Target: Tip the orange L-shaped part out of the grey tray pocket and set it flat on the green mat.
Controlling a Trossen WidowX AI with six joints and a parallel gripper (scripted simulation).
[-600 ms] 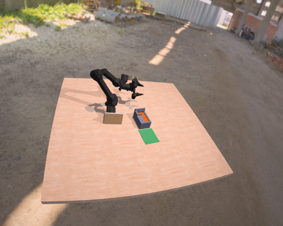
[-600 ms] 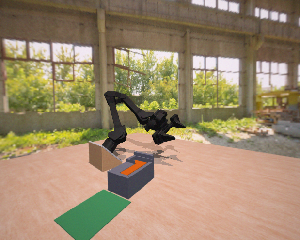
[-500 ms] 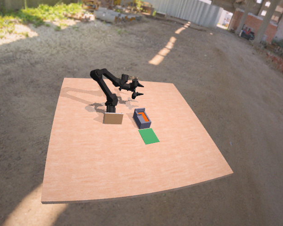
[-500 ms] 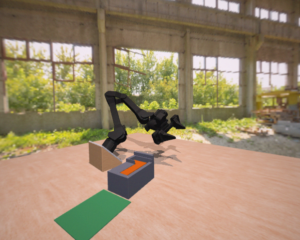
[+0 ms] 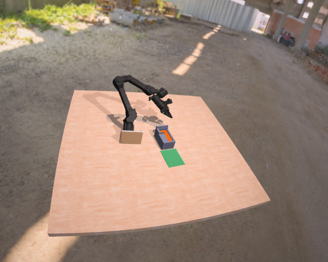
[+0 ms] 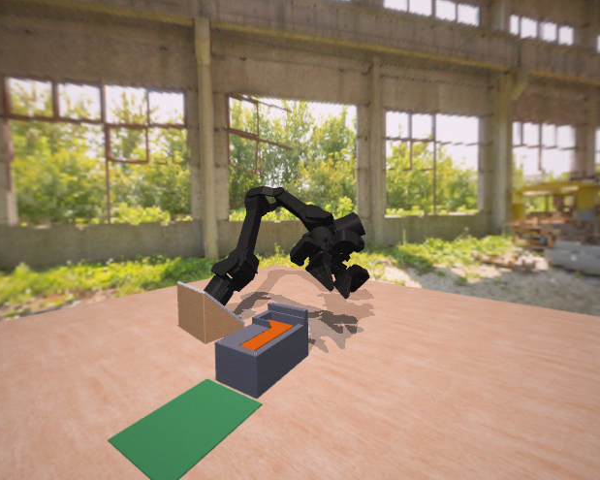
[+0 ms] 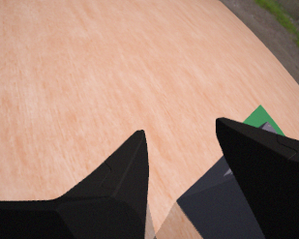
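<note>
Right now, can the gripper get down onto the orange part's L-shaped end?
Probably yes: the gripper hangs above and behind the grey tray, holding nothing, and nothing covers the orange part lying flush in its pocket.

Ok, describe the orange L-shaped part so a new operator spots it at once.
Find the wide wooden table top and the black arm's tan base block. Just beside that block stands a grey box-shaped tray, with a flat green mat in front. The orange L-shaped part lies sunk in the tray's top, the only orange thing there.
</note>
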